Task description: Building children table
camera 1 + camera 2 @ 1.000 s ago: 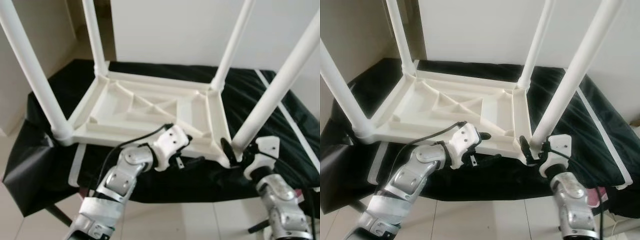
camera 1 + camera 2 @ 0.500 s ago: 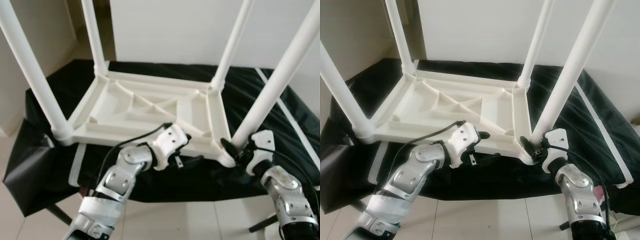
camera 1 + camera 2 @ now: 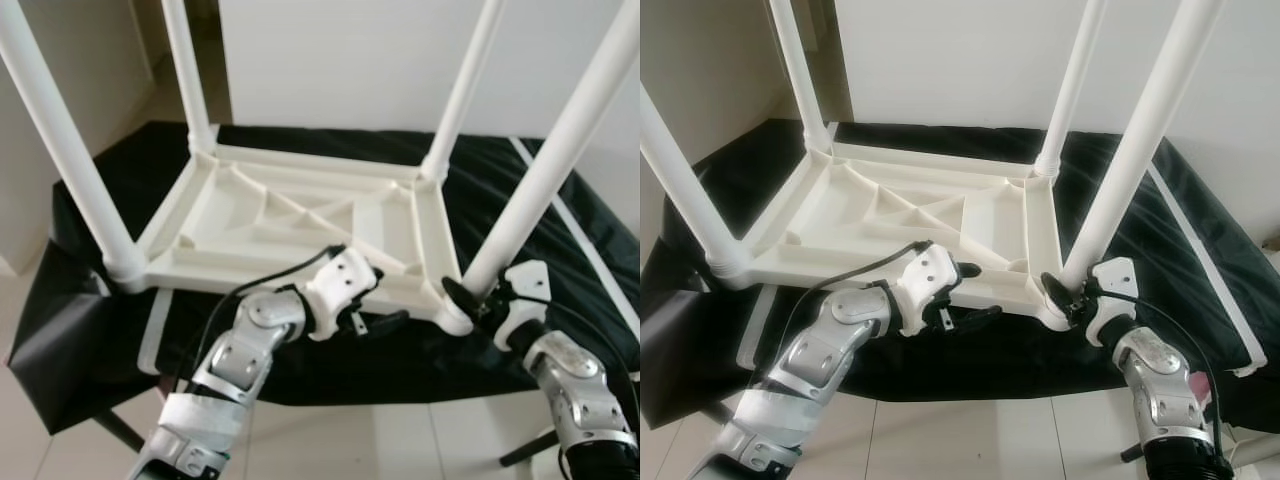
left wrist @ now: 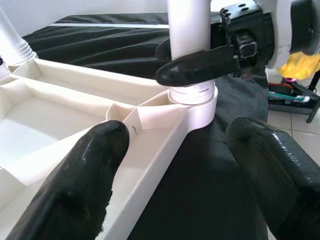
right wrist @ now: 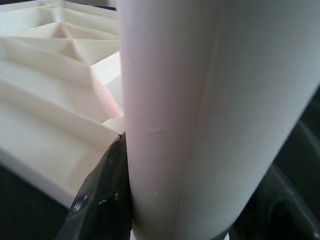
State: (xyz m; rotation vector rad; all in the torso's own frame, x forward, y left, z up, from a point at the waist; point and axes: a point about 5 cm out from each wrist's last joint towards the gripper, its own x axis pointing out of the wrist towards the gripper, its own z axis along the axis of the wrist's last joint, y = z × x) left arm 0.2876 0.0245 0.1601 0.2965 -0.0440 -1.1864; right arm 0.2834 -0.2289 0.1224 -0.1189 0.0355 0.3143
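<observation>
The white children's table (image 3: 300,225) lies upside down on a surface draped in black cloth (image 3: 90,320), its four legs pointing up, which keeps the corner sockets reachable. The near right leg (image 3: 545,170) stands in its corner socket (image 4: 192,102). The right hand (image 3: 1072,300) is clamped on that leg just above the socket, probably to seat or twist it home. The left hand (image 4: 175,165) hovers by the table's near rim with its fingers (image 4: 82,175) apart, holding nothing, seemingly ready to brace the frame.

Plain home room: white walls (image 3: 340,60), tiled floor (image 3: 330,440), black-draped worktable (image 3: 330,360).
</observation>
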